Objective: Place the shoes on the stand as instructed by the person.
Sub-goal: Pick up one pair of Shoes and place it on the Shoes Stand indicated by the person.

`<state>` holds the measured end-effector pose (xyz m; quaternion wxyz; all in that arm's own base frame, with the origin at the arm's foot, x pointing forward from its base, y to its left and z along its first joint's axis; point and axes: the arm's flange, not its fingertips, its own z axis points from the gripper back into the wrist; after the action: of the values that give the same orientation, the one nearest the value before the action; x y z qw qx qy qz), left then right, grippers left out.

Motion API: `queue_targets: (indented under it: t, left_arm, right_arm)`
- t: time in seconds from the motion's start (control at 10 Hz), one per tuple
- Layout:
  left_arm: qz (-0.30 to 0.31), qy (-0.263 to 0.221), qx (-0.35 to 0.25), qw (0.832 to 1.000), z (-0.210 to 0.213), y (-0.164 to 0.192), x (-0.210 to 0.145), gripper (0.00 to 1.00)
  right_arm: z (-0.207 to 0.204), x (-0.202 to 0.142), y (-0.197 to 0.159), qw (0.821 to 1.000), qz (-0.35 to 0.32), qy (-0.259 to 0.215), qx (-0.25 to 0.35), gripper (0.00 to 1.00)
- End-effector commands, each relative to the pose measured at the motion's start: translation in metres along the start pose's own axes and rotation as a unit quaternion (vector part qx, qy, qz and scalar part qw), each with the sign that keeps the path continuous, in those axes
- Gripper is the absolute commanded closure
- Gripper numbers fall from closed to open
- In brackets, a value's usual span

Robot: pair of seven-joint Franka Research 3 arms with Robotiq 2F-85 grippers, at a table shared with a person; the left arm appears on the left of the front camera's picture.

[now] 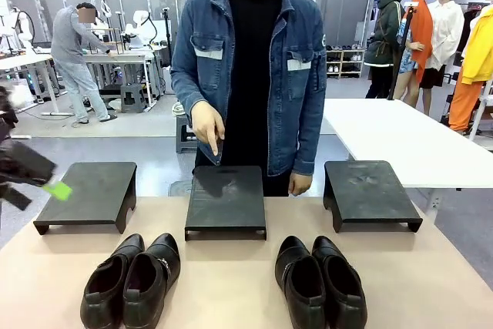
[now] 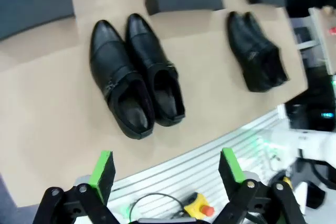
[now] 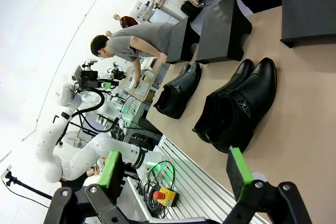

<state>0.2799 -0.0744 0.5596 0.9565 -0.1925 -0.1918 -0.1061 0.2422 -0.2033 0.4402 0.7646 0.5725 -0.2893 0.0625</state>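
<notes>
Left gripper and right gripper fingers apart, empty; lower-left shoes and lower-right shoes on table; person's hand points down at centre stand.

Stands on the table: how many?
3, in a row at the far side: left stand, middle stand in front of the person, right stand. None looks hidden.
</notes>
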Motion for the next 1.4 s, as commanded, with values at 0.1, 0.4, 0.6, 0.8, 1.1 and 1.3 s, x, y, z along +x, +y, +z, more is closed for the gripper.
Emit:
queue_targets:
  t: [0.1, 0.4, 0.6, 0.8, 1.1, 1.3]
  left_arm:
    - [0.001, 0.041, 0.117, 0.992, -0.049, -0.030, 0.036, 0.00]
    - [0.075, 0.062, 0.157, 0.983, -0.113, -0.040, 0.031, 0.00]
    - [0.092, 0.075, 0.155, 0.981, -0.138, -0.041, 0.019, 0.00]
    - [0.110, 0.094, 0.144, 0.979, -0.161, -0.040, 0.009, 0.00]
    - [0.124, 0.111, 0.163, 0.973, -0.202, -0.030, -0.001, 0.00]
    - [0.120, 0.114, 0.168, 0.972, -0.225, -0.027, -0.006, 0.00]
  right_arm:
    - [0.002, -0.001, 0.000, 1.000, 0.011, 0.001, 0.003, 0.00]
    - [0.002, -0.001, 0.000, 1.000, 0.011, 0.001, 0.003, 0.00]
    - [0.002, -0.001, 0.000, 1.000, 0.011, 0.001, 0.003, 0.00]
    - [0.002, -0.001, 0.000, 1.000, 0.011, 0.001, 0.003, 0.00]
    - [0.002, -0.001, 0.000, 1.000, 0.011, 0.001, 0.003, 0.00]
    - [0.002, -0.001, 0.000, 1.000, 0.011, 0.001, 0.003, 0.00]
